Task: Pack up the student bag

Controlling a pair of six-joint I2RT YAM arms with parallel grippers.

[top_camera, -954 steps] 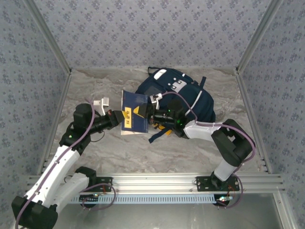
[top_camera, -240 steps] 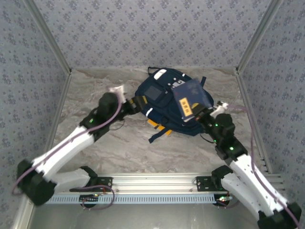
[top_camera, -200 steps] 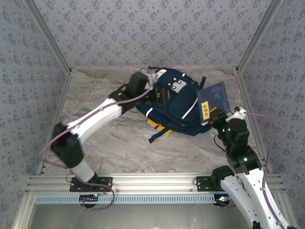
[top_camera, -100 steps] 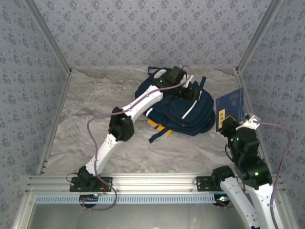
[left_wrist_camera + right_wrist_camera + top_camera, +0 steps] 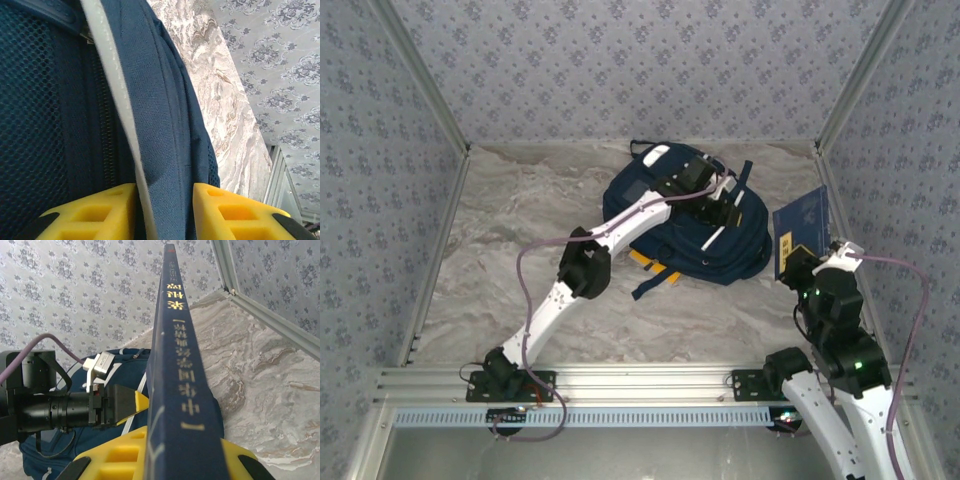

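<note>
**Student bag, packing stage.** The student bag (image 5: 745,242) is lying at the far centre of the marbled table (image 5: 510,210). The left gripper (image 5: 720,207), reaching across it, is closing around a fold of navy fabric and white stripe trim (image 5: 120,125) on the bag's right side between yellow pads (image 5: 90,216). The right gripper (image 5: 799,262) is clamping a navy book (image 5: 802,225) upright on its edge, just right of the bag. Judged from this layout, the bag is lying leftward of the book, so the insertion is probably falling to the right arm.
</note>
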